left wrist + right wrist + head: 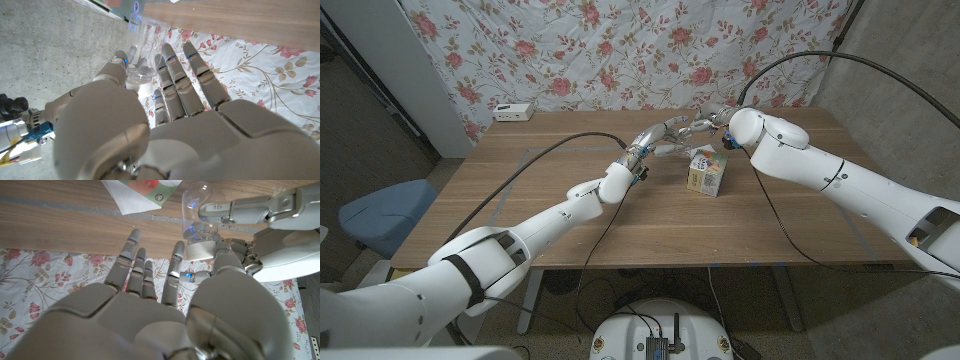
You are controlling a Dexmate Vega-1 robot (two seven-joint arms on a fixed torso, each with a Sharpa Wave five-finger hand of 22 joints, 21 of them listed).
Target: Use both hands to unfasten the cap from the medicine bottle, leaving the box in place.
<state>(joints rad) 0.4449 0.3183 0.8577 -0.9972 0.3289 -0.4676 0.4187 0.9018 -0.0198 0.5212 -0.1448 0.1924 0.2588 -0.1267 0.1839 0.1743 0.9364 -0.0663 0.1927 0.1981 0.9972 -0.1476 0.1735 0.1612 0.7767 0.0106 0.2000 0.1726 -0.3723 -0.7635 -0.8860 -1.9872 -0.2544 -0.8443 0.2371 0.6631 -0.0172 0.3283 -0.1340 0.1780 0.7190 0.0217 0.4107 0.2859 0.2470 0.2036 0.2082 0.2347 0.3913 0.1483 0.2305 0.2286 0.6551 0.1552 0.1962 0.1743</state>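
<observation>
1. The medicine bottle (197, 202) is clear, almost see-through, with a white cap (199, 250).
2. It is held up above the tabletop (620, 215), between the two hands. The left hand (655, 140) grips the clear body with its fingers (235, 207) closed around it. The right hand (708, 122) has its thumb and one finger at the cap, but I cannot tell if they pinch it; its other fingers (132, 262) are spread.
3. The box (706, 172) stands on the tabletop just below the fingers.
4. Behind is a flowered cloth (620, 50).

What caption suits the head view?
Both robot hands, left and right, meet above the small printed cardboard box on the wooden table.
</observation>
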